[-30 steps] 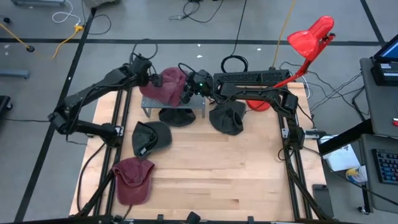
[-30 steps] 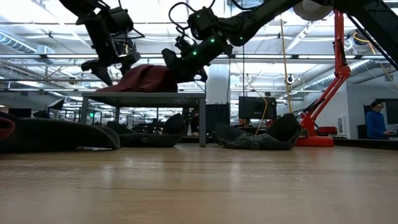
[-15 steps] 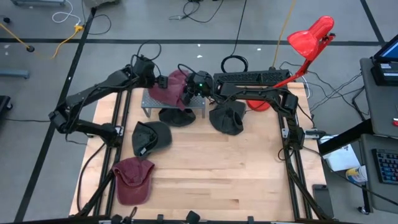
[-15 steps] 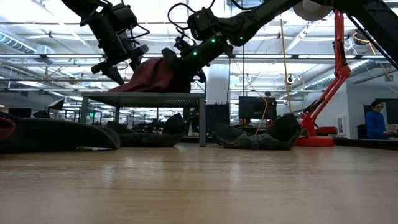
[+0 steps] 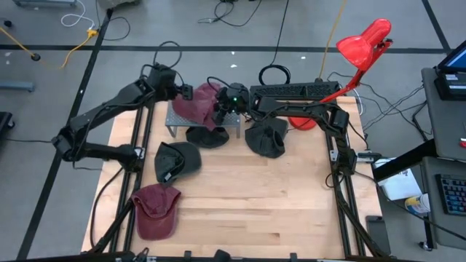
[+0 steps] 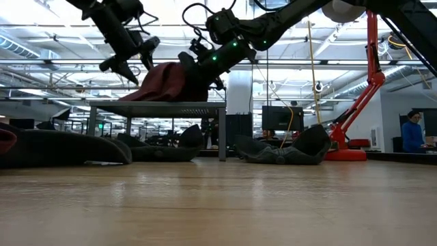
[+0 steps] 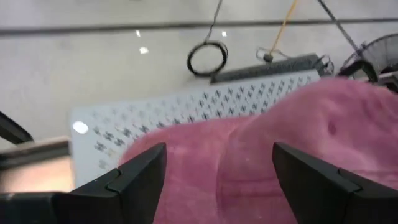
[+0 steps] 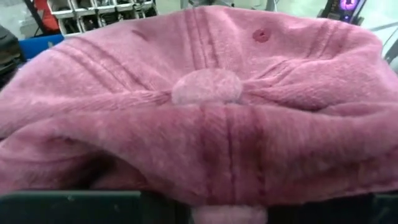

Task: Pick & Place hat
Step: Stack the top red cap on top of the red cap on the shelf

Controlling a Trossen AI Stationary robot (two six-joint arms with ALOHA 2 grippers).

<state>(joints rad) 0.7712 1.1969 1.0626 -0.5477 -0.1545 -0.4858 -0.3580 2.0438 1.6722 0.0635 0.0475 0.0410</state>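
A maroon hat (image 5: 201, 103) lies on a grey perforated stand (image 5: 234, 121) at the table's far side. My right gripper (image 5: 218, 110) is shut on the hat's right side. In the right wrist view the hat's crown with its top button (image 8: 206, 86) fills the picture. My left gripper (image 6: 128, 57) hangs open just above and to the left of the hat (image 6: 167, 82), touching nothing. In the left wrist view its two fingers (image 7: 138, 180) stand wide apart, with the hat (image 7: 261, 155) beyond them. My right gripper pinches the hat's crown at its right-hand lower edge (image 6: 190, 76) between its two fingers. It comes from the table's right, slanting slightly down. The hat sits tilted, raised at the held side, with its left edge (image 6: 130, 98) on the stand top.
Dark hats lie on the table under the stand (image 5: 207, 136), right of it (image 5: 266, 138) and nearer on the left (image 5: 177, 160). Another maroon hat (image 5: 155, 209) lies near the front left. A red lamp (image 5: 364, 44) stands at the far right. A person (image 6: 412, 133) stands in the room behind.
My left gripper has risen from the hat's left end and tipped closer to level, staying open. The hat now stands taller and more tilted, while its left edge has stayed on the stand.
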